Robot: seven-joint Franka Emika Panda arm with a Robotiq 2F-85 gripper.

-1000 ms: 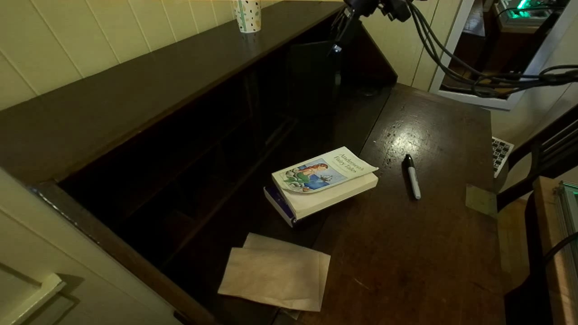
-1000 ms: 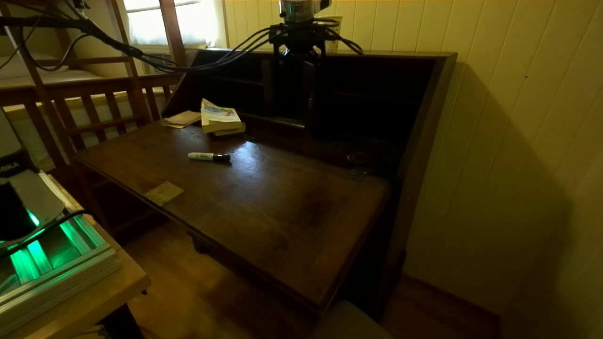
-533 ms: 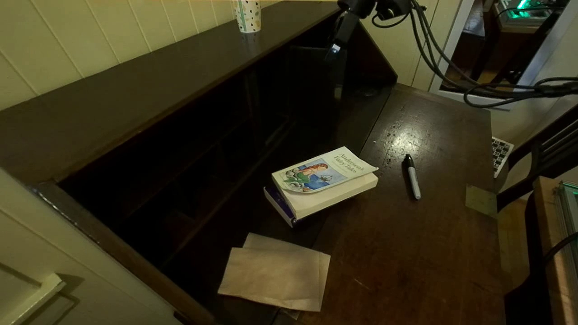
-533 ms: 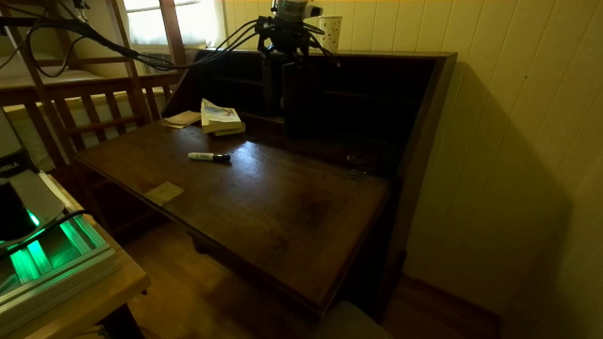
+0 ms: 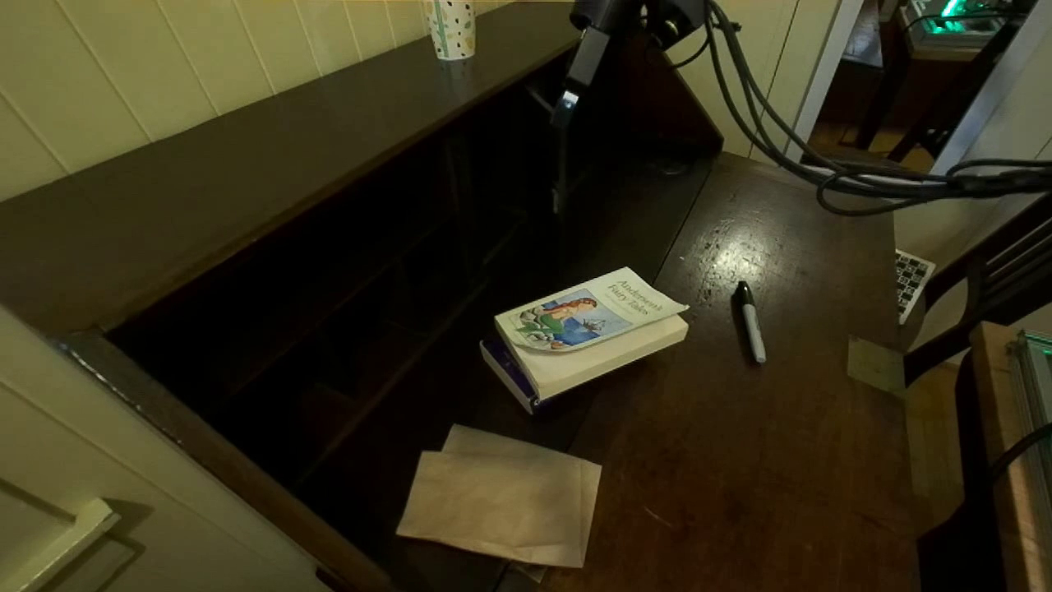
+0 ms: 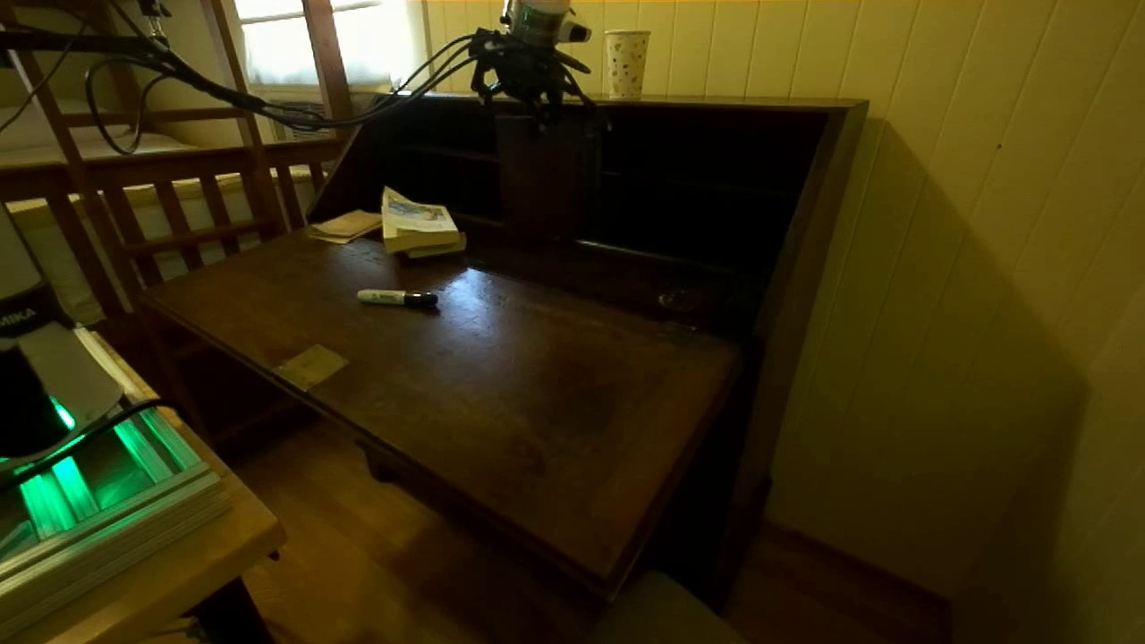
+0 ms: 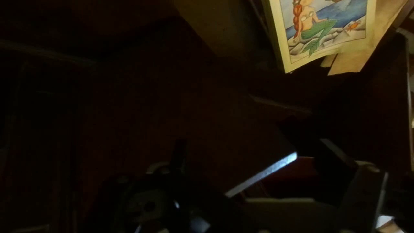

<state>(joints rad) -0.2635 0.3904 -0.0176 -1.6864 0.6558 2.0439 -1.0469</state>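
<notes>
Hanging hand (image 5: 565, 108) near door (image 6: 541, 183) edge

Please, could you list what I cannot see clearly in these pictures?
Gripper: darkness hides whether it touches the small door, in every view.
Lower book: cover hidden under the upper book, in an exterior view.
Cup: inside hidden by its own wall, in an exterior view.
Marker: lettering too small, in an exterior view.
Shelves: contents lost in shadow, in both exterior views.

Dim light, glare on desk (image 6: 501, 385)
</notes>
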